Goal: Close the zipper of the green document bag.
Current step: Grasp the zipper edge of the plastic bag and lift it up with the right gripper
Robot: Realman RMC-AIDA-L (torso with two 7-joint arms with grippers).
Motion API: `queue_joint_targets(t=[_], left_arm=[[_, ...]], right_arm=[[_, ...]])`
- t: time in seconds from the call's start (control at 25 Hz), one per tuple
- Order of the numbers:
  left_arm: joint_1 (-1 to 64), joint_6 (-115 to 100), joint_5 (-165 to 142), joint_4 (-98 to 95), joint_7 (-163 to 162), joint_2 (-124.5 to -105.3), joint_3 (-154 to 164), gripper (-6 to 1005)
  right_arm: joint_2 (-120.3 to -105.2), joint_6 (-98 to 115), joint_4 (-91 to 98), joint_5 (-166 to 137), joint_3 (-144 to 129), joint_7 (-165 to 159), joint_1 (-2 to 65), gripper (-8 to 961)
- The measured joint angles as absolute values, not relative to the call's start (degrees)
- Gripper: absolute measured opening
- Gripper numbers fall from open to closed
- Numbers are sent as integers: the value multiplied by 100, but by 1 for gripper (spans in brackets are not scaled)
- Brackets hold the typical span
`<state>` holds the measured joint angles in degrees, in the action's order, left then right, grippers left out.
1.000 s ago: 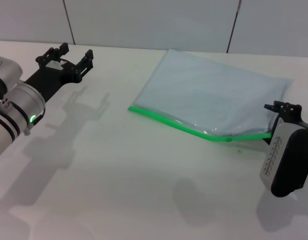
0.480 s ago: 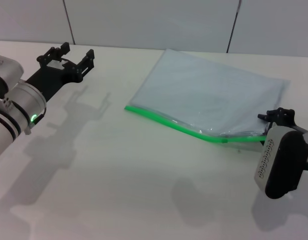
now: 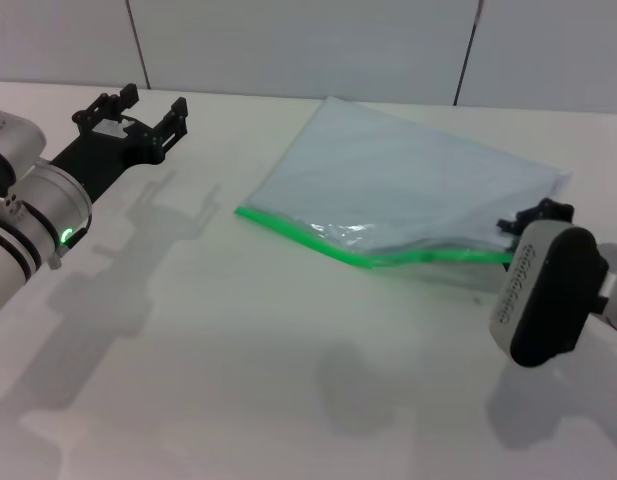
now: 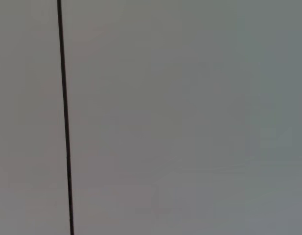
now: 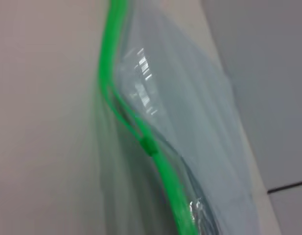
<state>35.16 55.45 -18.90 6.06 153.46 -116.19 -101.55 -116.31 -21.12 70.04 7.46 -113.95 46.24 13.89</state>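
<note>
Bag: the green document bag (image 3: 408,195) lies on the white table (image 3: 238,380) with the right part of its near edge raised, a pale blue-grey pouch set at a slant, its green-edged long side toward the robot.

Zipper: the zipper (image 3: 373,258) runs along that near edge. Past its middle the strip bends and the two halves part, and the plastic bulges up between them, so that stretch looks unsealed.

Slider: in the right wrist view a small thicker green piece, the slider (image 5: 148,145), sits on the strip where the two halves meet. This is a guess, as the view is soft.

Right gripper: the right gripper (image 3: 533,218) is at the bag's right end of the zipper, low over the table. The fingers are closing on the bag's corner.

Left gripper: the left gripper (image 3: 133,120) is parked well to the left of the bag, above the table, its fingers spread and holding nothing.

Doing the step well: judging from the bend, the bag needs one end pinned so the strip lies straight. The slider should be pinched squarely and drawn along the strip's own line, not lifted, or the thin pouch will slide and buckle.
</note>
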Motion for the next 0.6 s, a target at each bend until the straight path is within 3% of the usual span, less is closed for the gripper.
queue_joint_targets(t=[0.6], left_arm=[[3512,5647,-3003,1330,14565,-11562,-9177,695]], right_arm=[[-11589,-2597,8902,780,-11071,4221,681,91]])
